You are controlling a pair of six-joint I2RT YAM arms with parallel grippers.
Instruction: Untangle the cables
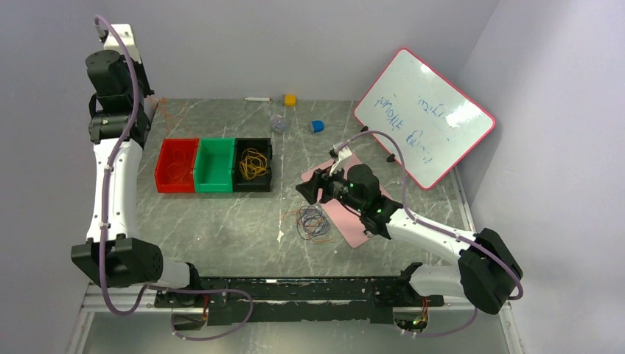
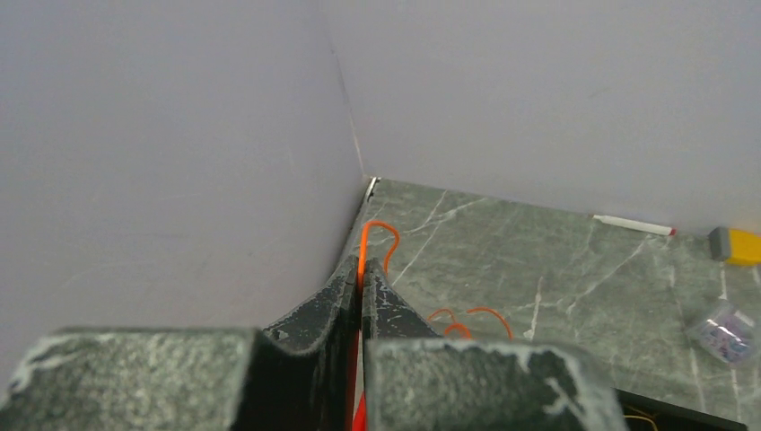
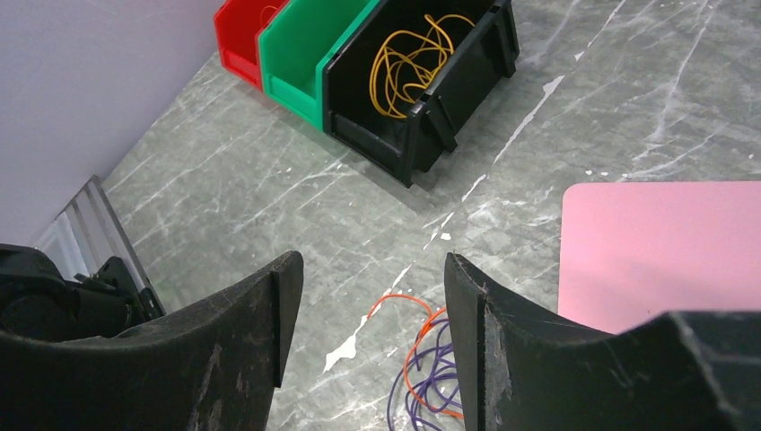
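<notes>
Left wrist: left gripper (image 2: 361, 271) clamps orange cable (image 2: 363, 244) | right gripper (image 3: 372, 265) wide above cable tangle (image 3: 415, 377)

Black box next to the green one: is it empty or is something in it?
Not empty. A yellow cable lies coiled inside the black box.

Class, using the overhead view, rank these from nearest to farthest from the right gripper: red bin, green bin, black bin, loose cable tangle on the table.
From the right gripper:
1. The tangle of thin purple and orange cables, on the table just on its near side.
2. The black plastic bin holding a yellow cable, to its left.
3. The green plastic bin, in the middle of the row.
4. The red plastic bin, at the far left.
</notes>
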